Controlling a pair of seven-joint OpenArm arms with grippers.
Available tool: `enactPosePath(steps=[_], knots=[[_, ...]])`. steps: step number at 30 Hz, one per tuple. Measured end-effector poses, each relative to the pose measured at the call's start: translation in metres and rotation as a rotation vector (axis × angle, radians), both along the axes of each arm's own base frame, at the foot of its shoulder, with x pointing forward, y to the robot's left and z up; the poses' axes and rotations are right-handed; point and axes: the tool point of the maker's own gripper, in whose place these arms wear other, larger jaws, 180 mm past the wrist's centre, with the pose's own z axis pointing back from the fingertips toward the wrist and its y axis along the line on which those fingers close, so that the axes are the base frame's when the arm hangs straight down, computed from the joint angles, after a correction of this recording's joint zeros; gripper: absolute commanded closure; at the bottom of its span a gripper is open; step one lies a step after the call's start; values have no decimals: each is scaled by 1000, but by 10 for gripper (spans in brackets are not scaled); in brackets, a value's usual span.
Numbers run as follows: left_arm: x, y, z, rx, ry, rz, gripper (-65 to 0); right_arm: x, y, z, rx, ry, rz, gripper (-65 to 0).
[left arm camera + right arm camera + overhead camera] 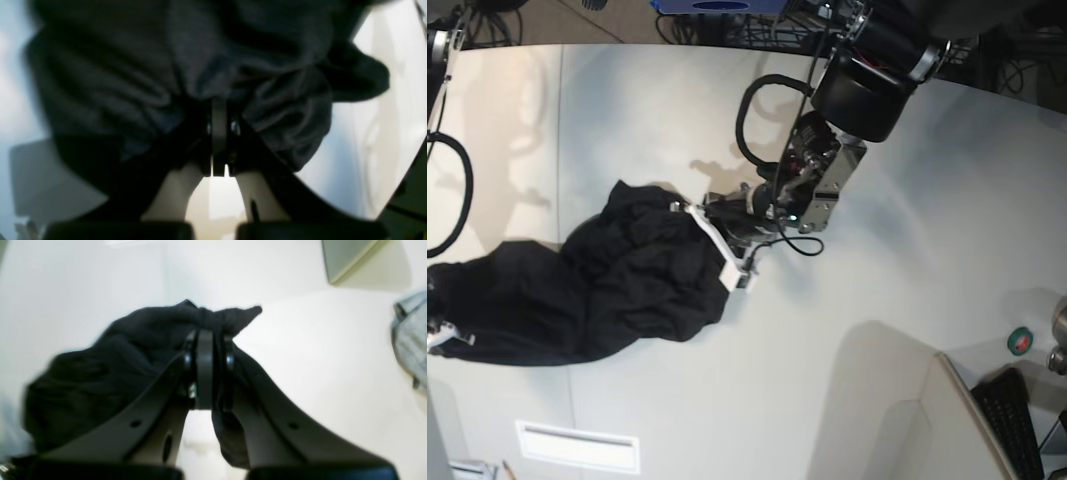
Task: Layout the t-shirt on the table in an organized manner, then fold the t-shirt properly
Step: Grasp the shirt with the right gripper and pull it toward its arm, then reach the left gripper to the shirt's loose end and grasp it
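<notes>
The black t-shirt [627, 290] lies bunched and crumpled on the off-white table [907, 250], stretching from the left edge toward the middle. My left gripper [717, 240] is at the cloth's right end. In the left wrist view its jaws [218, 110] are shut together with dark fabric [133, 66] gathered around the tips. My right gripper [210, 336] is shut on a pinched fold of the t-shirt [100, 380], lifted a little off the table. In the base view this gripper barely shows at the far left edge. No print shows.
A small white rectangular plate [577, 447] lies near the front edge. A grey cloth [410, 340] is off to the right in the right wrist view. A keyboard [1012, 420] and a green-topped object [1020, 341] sit at the lower right beyond a white panel [907, 420].
</notes>
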Motion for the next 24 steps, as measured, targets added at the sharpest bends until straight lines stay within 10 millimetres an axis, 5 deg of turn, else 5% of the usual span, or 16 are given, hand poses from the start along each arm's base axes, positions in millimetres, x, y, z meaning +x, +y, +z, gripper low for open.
enactPosePath(steps=[4, 15, 17, 20, 22, 24], knots=[[21, 75, -2, 103, -53, 68, 0, -4, -19, -24, 1, 36, -54, 0], [51, 246, 21, 277, -59, 378, 0, -20, -12, -61, 47, 123, -65, 0], [60, 255, 40, 285, -108, 385, 0, -37, -8, -75, 58, 195, -57, 0], [65, 234, 62, 248, -169, 330, 0, -65, -3, -86, 38, 245, -40, 0], [54, 218, 62, 202, -176, 308, 0, -83, 3, -85, 14, 254, -16, 0], [34, 231, 51, 211, -137, 356, 0, -93, 10, -79, -8, 244, 13, 0]])
